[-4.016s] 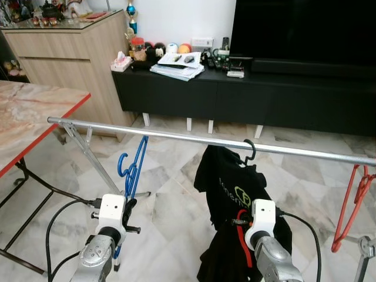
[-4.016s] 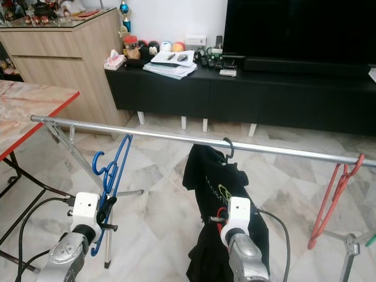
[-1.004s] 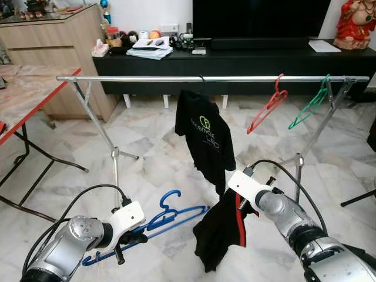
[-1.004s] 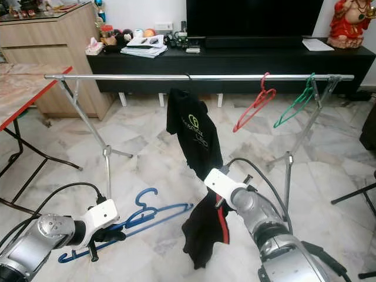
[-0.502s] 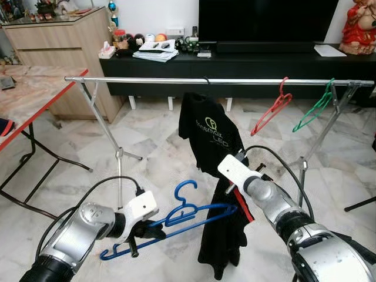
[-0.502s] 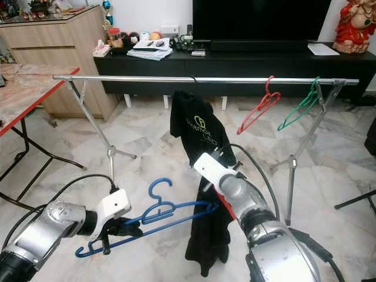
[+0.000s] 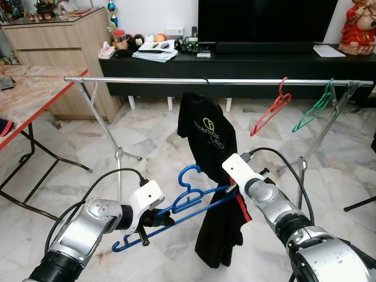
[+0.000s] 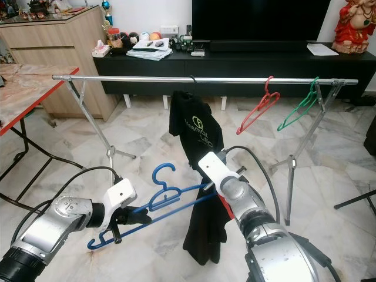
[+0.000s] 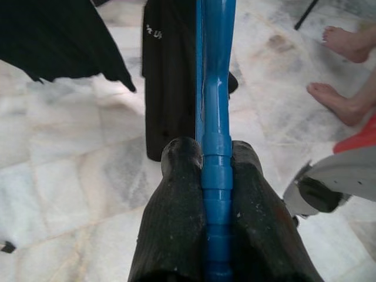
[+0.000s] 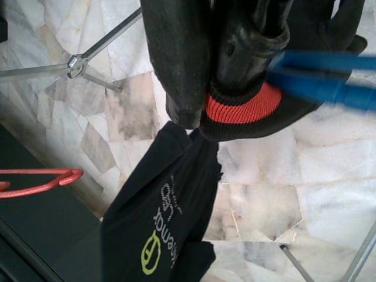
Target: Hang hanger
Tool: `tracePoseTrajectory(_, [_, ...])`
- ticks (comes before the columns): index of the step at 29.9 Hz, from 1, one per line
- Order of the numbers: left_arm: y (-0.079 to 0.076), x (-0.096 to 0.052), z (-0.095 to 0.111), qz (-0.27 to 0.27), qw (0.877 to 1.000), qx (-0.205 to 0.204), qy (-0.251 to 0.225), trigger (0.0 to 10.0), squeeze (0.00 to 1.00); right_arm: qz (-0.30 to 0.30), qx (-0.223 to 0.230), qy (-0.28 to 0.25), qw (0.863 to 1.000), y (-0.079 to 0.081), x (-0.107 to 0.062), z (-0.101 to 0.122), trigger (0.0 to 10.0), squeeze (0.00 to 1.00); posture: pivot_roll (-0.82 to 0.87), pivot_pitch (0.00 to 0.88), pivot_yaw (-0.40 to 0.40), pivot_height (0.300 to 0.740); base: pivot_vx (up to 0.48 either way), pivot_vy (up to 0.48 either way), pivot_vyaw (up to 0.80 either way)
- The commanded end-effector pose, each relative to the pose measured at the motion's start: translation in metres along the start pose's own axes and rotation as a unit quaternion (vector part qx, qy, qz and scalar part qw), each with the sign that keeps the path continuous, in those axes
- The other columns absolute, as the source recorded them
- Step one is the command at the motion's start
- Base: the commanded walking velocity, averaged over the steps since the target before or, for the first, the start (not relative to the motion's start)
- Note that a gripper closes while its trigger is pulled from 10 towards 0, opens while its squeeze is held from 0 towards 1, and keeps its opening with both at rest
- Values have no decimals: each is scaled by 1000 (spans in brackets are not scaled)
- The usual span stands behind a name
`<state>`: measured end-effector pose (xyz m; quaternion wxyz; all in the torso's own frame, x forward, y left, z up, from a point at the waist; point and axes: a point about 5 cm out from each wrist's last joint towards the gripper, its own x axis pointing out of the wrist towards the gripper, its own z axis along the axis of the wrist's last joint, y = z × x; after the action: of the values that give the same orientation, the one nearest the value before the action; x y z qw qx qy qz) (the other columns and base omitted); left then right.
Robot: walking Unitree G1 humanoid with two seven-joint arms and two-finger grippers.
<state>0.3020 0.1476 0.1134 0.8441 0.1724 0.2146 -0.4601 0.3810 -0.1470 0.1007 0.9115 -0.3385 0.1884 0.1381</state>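
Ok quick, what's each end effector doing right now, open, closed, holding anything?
Left end effector: closed on the blue hanger.
Right end effector: closed on a black garment with red trim.

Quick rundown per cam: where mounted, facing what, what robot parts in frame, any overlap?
Head stereo pair: looks down at the rail; both arms; left claw, right claw.
Left wrist: along fingers clamping the blue hanger.
Right wrist: along fingers pinching the black garment.
Shared: hanger, garment.
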Motion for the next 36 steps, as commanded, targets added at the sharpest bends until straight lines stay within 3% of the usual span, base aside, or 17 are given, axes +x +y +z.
tracePoseTrajectory(1, [9, -5, 5, 27, 1000, 7, -7, 10000, 0, -6, 17, 6, 1000, -2, 0, -3, 10000, 0, 96, 0, 27, 740, 0, 0, 0])
tracePoseTrajectory(6, [14, -5, 6, 62, 998, 2, -13, 10000, 0, -15, 41, 16, 999, -4, -1, -10, 10000, 0, 95, 0, 25, 740, 0, 0, 0])
tracePoseTrajectory(10, [10, -3, 6, 55, 998, -3, -19, 10000, 0, -2, 62, 21, 998, 1, -2, -14, 10000, 0, 94, 8, 23, 740, 0, 0, 0])
tracePoseTrajectory(15, [2, 2, 9, 31, 999, -13, -35, 10000, 0, 34, 138, -8, 990, 8, 0, -3, 10000, 0, 86, 19, 26, 740, 0, 0, 0])
tracePoseTrajectory(20, [-2, 4, 10, 9, 999, -22, -40, 10000, 0, 34, 128, -29, 991, 6, 0, 8, 10000, 0, 85, 20, 26, 740, 0, 0, 0])
tracePoseTrajectory(30, [-5, 3, 14, -10, 998, -31, -54, 10000, 0, 31, 153, -75, 985, -8, 1, 34, 10000, 0, 87, 22, 23, 740, 0, 0, 0])
tracePoseTrajectory(36, [-11, 0, 12, -35, 998, -27, -44, 10000, 0, 23, 92, -74, 993, -15, 0, 35, 10000, 0, 86, 24, 21, 740, 0, 0, 0])
